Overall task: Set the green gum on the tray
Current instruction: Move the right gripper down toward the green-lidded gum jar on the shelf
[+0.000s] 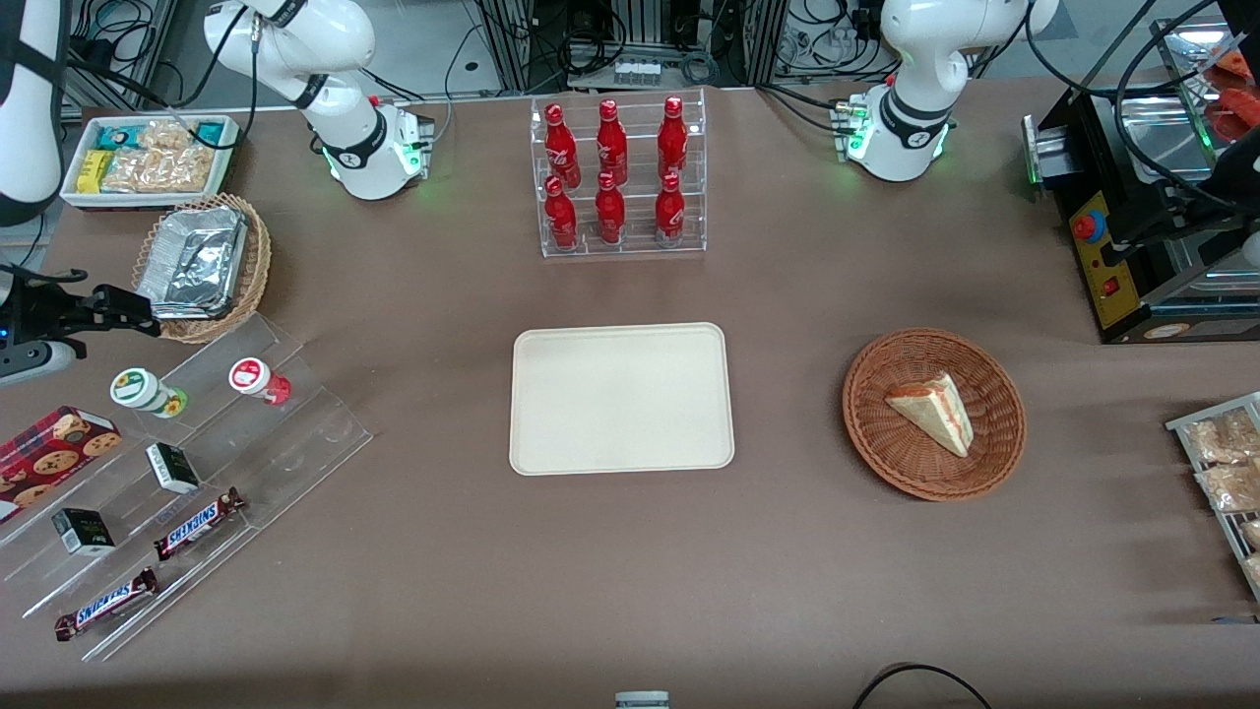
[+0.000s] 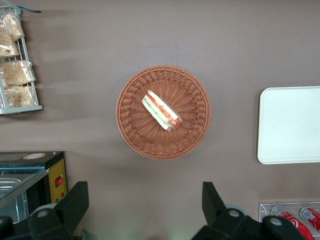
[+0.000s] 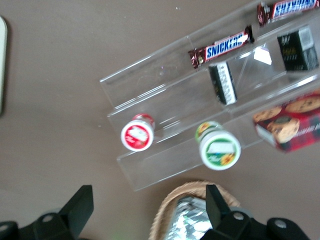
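**Brown table, gum on the clear steps, tray bare**

A big brown table fills the room's middle. The tray (image 1: 620, 398) lies flat at the center, with bare table on every side of it. From the tray, the green gum (image 1: 145, 390) is at about nine o'clock, standing on the top step of a clear rack (image 1: 197, 473) toward the working arm's end of the table. The red gum (image 1: 257, 379) stands beside it, apart. A foil-filled basket (image 1: 205, 266) sits just above the rack's edge. The gripper (image 3: 148, 207) hangs over the basket and rack edge, fingers (image 3: 80, 205) spread wide, holding nothing. The gum is near it, not touched.
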You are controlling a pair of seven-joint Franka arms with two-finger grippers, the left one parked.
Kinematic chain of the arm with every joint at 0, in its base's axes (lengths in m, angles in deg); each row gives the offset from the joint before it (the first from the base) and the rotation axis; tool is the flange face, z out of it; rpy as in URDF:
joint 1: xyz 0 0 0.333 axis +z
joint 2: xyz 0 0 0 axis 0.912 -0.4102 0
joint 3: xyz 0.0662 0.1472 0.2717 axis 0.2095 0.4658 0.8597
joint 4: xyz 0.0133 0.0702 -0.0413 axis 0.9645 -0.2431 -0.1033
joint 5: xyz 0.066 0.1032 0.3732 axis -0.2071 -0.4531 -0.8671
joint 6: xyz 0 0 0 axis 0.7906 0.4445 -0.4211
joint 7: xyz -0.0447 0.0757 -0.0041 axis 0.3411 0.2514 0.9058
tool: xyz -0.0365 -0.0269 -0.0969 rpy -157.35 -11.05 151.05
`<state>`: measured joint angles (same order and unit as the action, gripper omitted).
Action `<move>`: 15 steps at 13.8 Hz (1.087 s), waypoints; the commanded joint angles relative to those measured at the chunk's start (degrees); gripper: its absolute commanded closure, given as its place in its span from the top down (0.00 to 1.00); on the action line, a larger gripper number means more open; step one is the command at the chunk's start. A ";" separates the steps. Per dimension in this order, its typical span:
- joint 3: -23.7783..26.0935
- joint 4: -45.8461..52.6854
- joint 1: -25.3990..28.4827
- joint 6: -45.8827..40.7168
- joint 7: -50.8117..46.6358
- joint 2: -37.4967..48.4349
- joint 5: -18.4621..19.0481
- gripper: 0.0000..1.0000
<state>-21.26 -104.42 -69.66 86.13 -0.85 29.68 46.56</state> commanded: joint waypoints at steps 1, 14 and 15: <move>0.01 -4.17 -2.26 6.54 10.78 0.51 -0.48 1.00; 0.10 -14.90 -6.31 26.24 39.56 -2.21 -1.18 1.00; 0.10 -15.25 -6.40 27.21 40.09 -2.65 -1.18 1.00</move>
<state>-21.39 -117.67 -75.18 110.13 36.91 26.71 46.56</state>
